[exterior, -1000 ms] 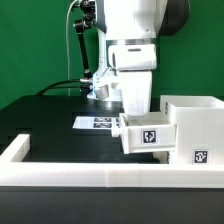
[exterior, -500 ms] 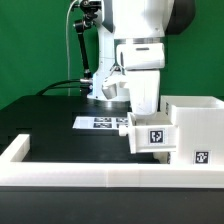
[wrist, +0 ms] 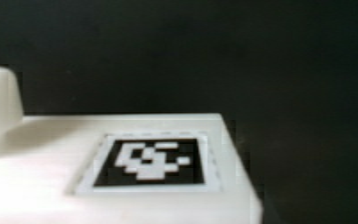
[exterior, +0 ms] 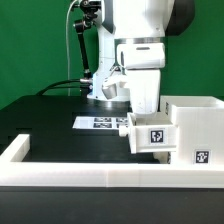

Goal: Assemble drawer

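In the exterior view a white tray (exterior: 151, 134) with a square tag juts from the boxy housing (exterior: 192, 128) near the table's (exterior: 60, 125) right edge under the gripper (exterior: 146, 100) (finger spread hidden), while the wrist view shows a blurred tagged white surface (wrist: 149, 160).

Backdrop: plain green wall (exterior: 35, 45), evenly lit. Black table (exterior: 50, 115) bounded by low white rim (exterior: 60, 172). Marker board (exterior: 98, 122) lies flat on table. Black cable (exterior: 60, 88) crosses behind.
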`<state>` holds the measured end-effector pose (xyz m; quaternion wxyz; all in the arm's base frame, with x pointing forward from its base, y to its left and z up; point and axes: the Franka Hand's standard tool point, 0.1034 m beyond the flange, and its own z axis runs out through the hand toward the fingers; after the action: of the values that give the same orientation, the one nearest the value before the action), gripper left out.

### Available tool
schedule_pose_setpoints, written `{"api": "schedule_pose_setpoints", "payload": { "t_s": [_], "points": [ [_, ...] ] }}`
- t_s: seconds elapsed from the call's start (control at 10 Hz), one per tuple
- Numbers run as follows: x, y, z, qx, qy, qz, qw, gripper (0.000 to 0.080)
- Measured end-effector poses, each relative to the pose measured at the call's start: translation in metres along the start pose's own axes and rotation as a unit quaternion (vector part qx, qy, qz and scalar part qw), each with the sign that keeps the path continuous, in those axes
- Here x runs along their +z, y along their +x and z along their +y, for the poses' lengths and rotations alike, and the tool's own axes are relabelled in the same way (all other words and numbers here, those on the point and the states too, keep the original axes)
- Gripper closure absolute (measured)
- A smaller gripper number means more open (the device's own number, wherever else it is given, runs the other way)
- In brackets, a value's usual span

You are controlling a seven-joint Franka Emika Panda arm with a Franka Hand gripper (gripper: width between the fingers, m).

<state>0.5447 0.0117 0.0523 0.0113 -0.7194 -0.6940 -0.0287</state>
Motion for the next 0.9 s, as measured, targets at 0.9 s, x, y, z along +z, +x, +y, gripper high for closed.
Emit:
{"api": "schedule_pose_setpoints", "payload": {
  "t_s": [0.9],
  "points": [
    [-0.0011,-0.0026,0.0066,-0.064,0.005,-0.017,0.998,0.0757]
  ]
}}
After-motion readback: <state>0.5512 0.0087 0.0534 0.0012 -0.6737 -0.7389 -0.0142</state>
